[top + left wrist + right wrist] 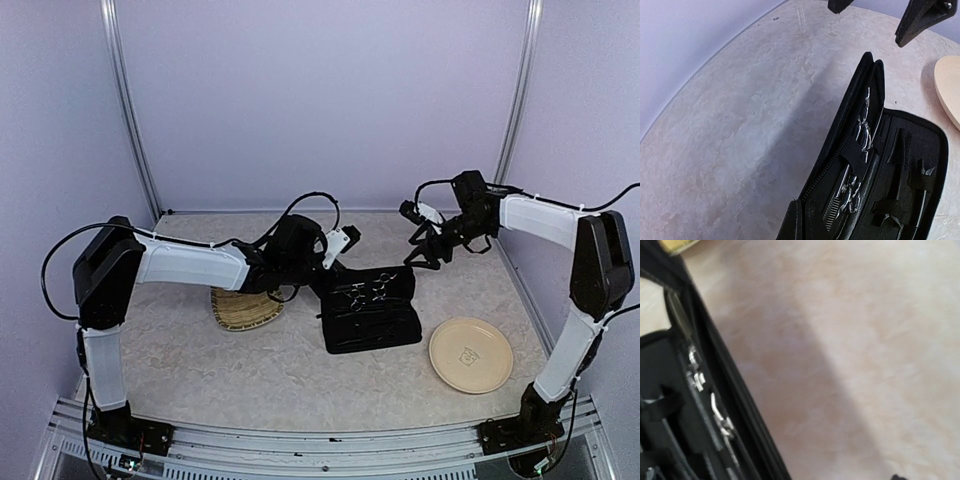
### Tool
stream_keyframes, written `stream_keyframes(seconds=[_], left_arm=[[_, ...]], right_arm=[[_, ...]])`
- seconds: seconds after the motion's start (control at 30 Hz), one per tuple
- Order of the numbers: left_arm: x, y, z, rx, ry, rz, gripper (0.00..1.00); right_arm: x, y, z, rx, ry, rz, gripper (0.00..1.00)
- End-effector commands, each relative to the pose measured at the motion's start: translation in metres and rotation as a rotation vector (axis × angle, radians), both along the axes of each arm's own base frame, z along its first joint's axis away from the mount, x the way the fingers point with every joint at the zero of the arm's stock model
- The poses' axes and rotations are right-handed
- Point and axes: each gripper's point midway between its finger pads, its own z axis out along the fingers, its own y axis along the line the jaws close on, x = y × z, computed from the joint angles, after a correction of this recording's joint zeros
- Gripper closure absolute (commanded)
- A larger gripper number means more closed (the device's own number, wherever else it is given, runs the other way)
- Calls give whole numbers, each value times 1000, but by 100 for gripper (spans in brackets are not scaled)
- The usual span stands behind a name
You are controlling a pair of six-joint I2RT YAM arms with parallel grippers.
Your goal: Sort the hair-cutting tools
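The black zip case (370, 325) lies open at mid-table. Two pairs of silver scissors (370, 290) sit strapped in its far half, and they also show in the left wrist view (860, 145) and the right wrist view (715, 410). Thin black hair clips (897, 170) sit under straps in the other half. My left gripper (322, 272) is at the case's left edge, and appears shut on the rim of the raised flap (800, 220). My right gripper (422, 262) hovers open and empty above the case's far right corner, and its fingers (920, 17) are spread apart.
A woven bamboo tray (245, 308) lies left of the case, partly under my left arm. A cream round plate (470, 355) lies to the case's right and shows in the left wrist view (950, 90). Walls close off the back and sides.
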Motion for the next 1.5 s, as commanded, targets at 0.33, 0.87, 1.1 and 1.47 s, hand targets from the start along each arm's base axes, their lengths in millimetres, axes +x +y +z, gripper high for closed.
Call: stream_keyframes(seconds=[0.33,0.87,1.1,1.47], left_arm=[[-6,-8,44,-103,-163,-58,100],[11,-15,42,-99,-231,-61,100],[11,-8,26,-67,-218,-41,100],[-2,-2,19,-21,-180,-14,87]], right_arm=[[-2,21,-21,-66,19,188,25],[-13,52,-44,-80,159,313,47],[-32,60,-47,-60,194,371,47],[-53,70,-45,-53,243,424,53]])
